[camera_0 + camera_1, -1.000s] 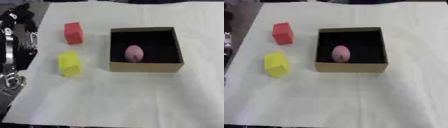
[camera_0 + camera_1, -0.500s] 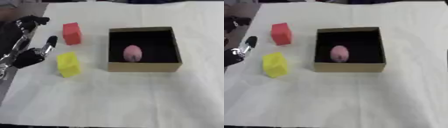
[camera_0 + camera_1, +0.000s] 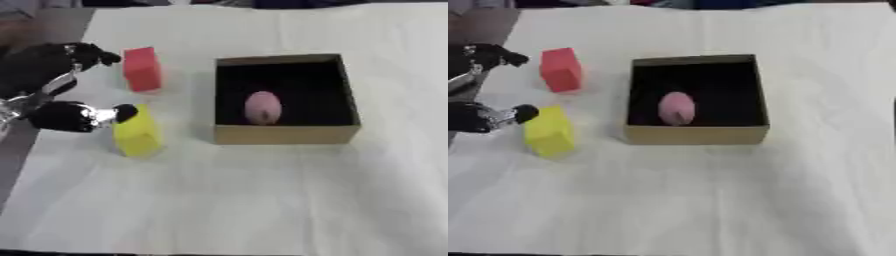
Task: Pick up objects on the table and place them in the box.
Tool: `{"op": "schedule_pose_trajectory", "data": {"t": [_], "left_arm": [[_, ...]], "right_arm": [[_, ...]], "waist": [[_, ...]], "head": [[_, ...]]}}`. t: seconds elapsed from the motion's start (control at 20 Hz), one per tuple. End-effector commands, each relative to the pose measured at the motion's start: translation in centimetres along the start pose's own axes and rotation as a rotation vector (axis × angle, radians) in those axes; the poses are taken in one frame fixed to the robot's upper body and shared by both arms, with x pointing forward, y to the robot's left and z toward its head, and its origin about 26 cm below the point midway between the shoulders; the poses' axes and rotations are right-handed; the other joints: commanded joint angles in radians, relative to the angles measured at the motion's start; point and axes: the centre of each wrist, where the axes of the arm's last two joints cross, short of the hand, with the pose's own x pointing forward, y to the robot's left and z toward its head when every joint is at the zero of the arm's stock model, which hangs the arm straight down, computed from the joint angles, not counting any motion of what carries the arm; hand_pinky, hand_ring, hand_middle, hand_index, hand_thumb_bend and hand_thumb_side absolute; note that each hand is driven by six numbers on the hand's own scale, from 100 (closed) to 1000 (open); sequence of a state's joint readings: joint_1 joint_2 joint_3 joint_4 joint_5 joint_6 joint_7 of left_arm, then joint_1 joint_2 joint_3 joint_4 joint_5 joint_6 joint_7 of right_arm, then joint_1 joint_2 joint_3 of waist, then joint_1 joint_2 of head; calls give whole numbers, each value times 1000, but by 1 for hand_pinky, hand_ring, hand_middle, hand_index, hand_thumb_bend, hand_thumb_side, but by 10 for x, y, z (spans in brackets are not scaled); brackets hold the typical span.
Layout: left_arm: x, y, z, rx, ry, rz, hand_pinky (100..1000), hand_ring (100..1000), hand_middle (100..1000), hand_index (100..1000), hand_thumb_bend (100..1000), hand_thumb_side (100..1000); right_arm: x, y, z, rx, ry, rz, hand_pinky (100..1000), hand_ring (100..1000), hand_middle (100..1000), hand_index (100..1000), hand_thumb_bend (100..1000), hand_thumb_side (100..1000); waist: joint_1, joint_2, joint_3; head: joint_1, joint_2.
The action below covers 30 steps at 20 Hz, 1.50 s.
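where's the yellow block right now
The yellow block sits on the white table, left of the box and nearer the camera than the red block. The left hand is right beside it.

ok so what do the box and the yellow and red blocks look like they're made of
The box looks like cardboard: matte brown walls, thin straight edges, dark inside. The yellow block and red block look like foam or painted wood, with flat even colour, no shine and slightly soft edges; which one, the views leave open.

White table [image 3: 262, 200], red block [image 3: 142, 69], yellow block [image 3: 138, 132], open box [image 3: 284, 134]
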<state>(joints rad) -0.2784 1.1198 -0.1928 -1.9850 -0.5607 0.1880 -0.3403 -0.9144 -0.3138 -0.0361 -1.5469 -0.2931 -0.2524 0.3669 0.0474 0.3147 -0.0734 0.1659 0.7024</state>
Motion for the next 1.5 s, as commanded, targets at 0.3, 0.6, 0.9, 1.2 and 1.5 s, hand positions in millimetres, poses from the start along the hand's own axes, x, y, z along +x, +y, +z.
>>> {"op": "schedule_pose_trajectory", "data": {"t": [0.3,0.6,0.9,1.2,1.5], "left_arm": [[1,34,1,-176,-24,-75,802,882,839,991,957,1000],[5,27,-2,-275,-20,10,799,884,842,1000,676,799],[11,16,-4,-337,19,94,786,878,843,1000,635,736],[16,8,-6,-369,53,105,787,882,857,1000,572,690],[21,6,-9,-366,103,100,792,895,872,1000,592,679]], "right_arm": [[9,0,-6,13,-22,23,962,853,658,766,100,752],[9,2,-6,11,-25,24,962,853,658,761,100,753],[9,4,-6,11,-28,28,962,853,657,753,100,753],[8,6,-5,10,-27,21,964,854,655,744,100,755],[9,5,-5,14,-29,25,963,853,652,744,100,754]], "waist": [[4,-27,1],[4,-27,0],[3,-29,2],[4,-28,-3],[4,-24,-7]], "head": [[3,-2],[4,-8],[8,-11],[13,-15],[18,-18]]}}
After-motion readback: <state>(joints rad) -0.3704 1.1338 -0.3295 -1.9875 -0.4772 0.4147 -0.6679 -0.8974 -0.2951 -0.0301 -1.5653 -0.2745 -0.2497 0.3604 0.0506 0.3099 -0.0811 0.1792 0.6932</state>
